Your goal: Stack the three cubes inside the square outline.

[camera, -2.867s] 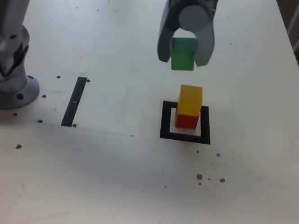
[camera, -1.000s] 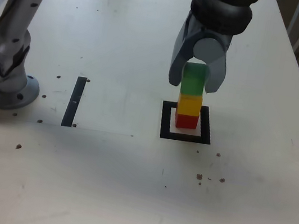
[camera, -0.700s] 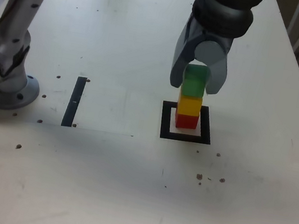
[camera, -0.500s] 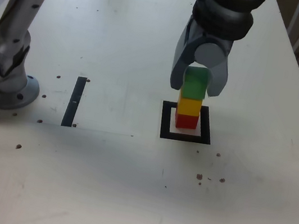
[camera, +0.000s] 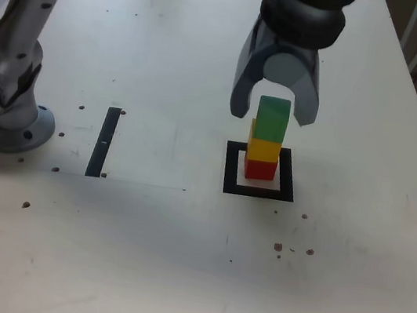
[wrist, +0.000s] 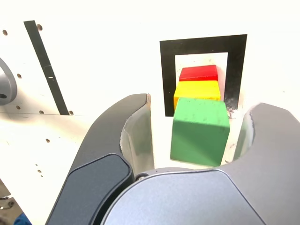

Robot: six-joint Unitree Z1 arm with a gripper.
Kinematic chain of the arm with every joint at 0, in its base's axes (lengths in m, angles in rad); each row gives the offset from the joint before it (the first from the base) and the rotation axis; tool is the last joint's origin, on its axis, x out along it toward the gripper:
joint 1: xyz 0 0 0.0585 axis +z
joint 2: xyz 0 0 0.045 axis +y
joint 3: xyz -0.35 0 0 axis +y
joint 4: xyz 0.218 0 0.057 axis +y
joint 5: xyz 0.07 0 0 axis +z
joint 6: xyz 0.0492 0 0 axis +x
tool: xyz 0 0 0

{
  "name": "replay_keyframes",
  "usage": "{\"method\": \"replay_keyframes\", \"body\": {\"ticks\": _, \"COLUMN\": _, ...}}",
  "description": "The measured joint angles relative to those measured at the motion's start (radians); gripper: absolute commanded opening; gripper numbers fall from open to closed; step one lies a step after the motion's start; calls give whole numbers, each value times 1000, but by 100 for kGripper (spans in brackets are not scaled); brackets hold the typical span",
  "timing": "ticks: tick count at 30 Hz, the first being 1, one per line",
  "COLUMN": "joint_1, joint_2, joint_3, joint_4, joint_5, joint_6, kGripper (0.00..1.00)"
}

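Observation:
The three cubes stand in one stack inside the black square outline [camera: 260,173]: red cube [camera: 260,169] at the bottom, yellow cube [camera: 264,148] on it, green cube [camera: 271,119] on top. My gripper [camera: 272,113] hangs around the green cube, open, with a gap between each finger and the cube. The wrist view shows the same from above: the green cube [wrist: 200,130] lies between the spread fingers [wrist: 136,129] without touching them, with the yellow cube [wrist: 197,89], the red cube [wrist: 198,73] and the outline [wrist: 168,70] beneath it.
A thin black strip [camera: 104,142] lies on the white table [camera: 176,262] towards the exterior view's left. The arm's grey base [camera: 6,105] stands at the exterior view's left edge. Small dark specks dot the table.
The gripper, shut on the green cube atop the stack a second ago, has opened. The green cube now rests free on the yellow one.

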Motion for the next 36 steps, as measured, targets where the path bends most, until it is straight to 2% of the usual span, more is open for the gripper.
{"method": "replay_keyframes", "body": {"ticks": 6, "joint_1": -16, "joint_2": -85, "joint_3": 15, "joint_4": 2, "joint_5": 2, "joint_6": -1, "kGripper": 99}}
{"method": "replay_keyframes", "body": {"ticks": 11, "joint_1": -42, "joint_2": -187, "joint_3": 63, "joint_4": 4, "joint_5": -14, "joint_6": -4, "kGripper": 99}}
{"method": "replay_keyframes", "body": {"ticks": 16, "joint_1": -53, "joint_2": -311, "joint_3": 191, "joint_4": 5, "joint_5": -20, "joint_6": -8, "kGripper": 99}}
{"method": "replay_keyframes", "body": {"ticks": 23, "joint_1": -54, "joint_2": -477, "joint_3": 430, "joint_4": -6, "joint_5": 6, "joint_6": -8, "kGripper": 99}}
{"method": "replay_keyframes", "body": {"ticks": 30, "joint_1": -54, "joint_2": -485, "joint_3": 590, "joint_4": -28, "joint_5": 19, "joint_6": -11, "kGripper": 99}}
{"method": "replay_keyframes", "body": {"ticks": 36, "joint_1": -50, "joint_2": -485, "joint_3": 741, "joint_4": -115, "joint_5": 12, "joint_6": -20, "kGripper": 99}}
